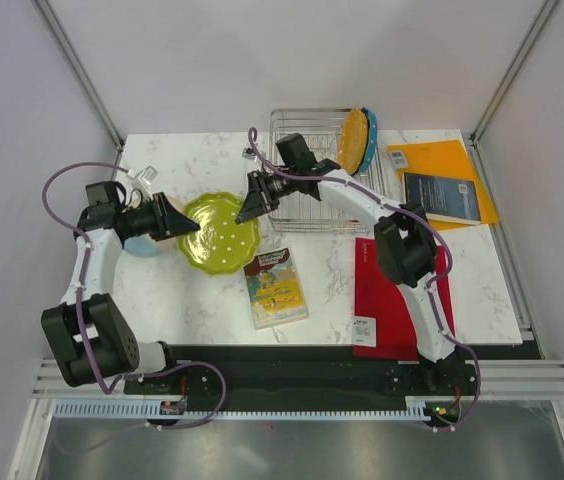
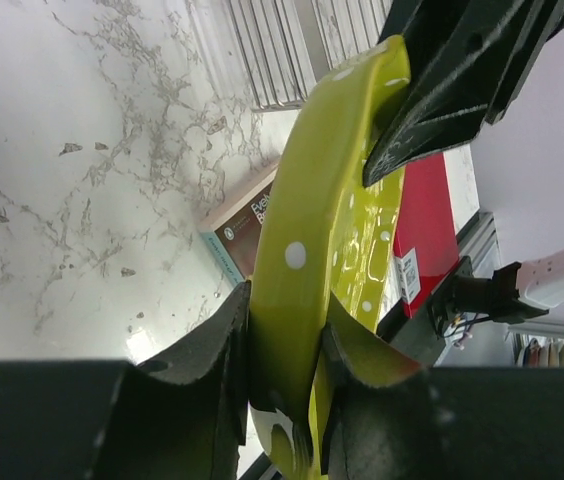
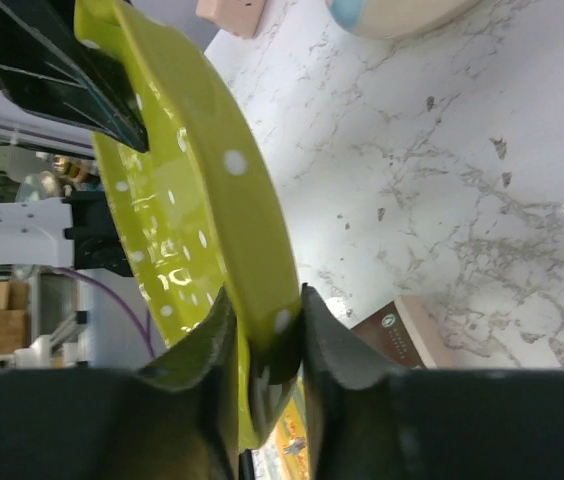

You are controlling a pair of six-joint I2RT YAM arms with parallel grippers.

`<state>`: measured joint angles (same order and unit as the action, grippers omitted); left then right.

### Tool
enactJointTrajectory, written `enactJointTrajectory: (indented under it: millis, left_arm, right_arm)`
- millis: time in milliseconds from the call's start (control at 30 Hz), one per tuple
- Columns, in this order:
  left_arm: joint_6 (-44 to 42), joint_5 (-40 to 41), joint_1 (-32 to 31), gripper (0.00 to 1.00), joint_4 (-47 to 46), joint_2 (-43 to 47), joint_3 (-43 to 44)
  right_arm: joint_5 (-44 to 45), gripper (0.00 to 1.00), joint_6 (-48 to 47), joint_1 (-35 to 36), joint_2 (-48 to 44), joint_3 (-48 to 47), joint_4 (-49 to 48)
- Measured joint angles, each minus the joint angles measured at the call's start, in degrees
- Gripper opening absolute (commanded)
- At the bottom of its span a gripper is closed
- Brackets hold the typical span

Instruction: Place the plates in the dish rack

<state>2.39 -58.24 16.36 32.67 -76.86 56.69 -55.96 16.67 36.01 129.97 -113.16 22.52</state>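
The lime green plate with white dots hangs well above the left part of the table, held at two sides of its rim. My left gripper is shut on its left rim. My right gripper is clamped on the opposite rim. The dish rack stands behind, with the orange-yellow plate and the teal plate upright at its right end. The cream-and-pale-blue bowl lies on the table under my left gripper.
An illustrated book lies in front of the green plate. A red flat folder lies under my right arm. An orange folder with a dark book on it sits right of the rack.
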Motion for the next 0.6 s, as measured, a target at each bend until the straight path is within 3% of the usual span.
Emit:
enactJointTrajectory:
  millis: [33, 133, 267, 300, 333, 367, 500, 600]
  left_arm:
    - [-0.2, -0.1, 0.0, 0.26, -0.2, -0.1, 0.0]
    - [0.0, -0.7, 0.0, 0.51, -0.7, -0.5, 0.2]
    - [0.8, 1.5, 0.0, 0.66, -1.3, -0.5, 0.9]
    - [0.7, 2.9, -0.1, 0.74, -1.4, -0.5, 1.1]
    - [0.7, 4.4, -0.1, 0.95, -1.4, -0.5, 1.3]
    - [0.6, 7.1, -0.1, 1.0, -1.5, -0.5, 1.7]
    - [0.9, 22.3, -0.2, 1.0, -3.8, 0.4, 2.9]
    - [0.9, 30.8, -0.2, 1.0, -6.8, 3.0, 2.8]
  right_arm:
    - [-0.8, 0.0, 0.7, -0.3, 0.2, 0.0, -0.2]
    - [-1.2, 0.0, 0.4, -0.7, 0.2, 0.0, -0.2]
    - [0.3, 0.0, 0.8, -0.9, 0.2, 0.0, -0.5]
    - [0.9, 0.0, 0.9, -1.1, 0.2, 0.0, -0.4]
    - [1.4, 0.0, 0.9, -1.4, 0.2, 0.0, -0.2]
    - [1.9, 0.0, 1.0, -1.8, 0.2, 0.0, -0.2]
    - [5.6, 0.0, 1.0, -6.0, -1.0, -0.2, 1.1]
    - [13.9, 0.0, -2.2, -10.7, -3.1, -2.4, 4.1]
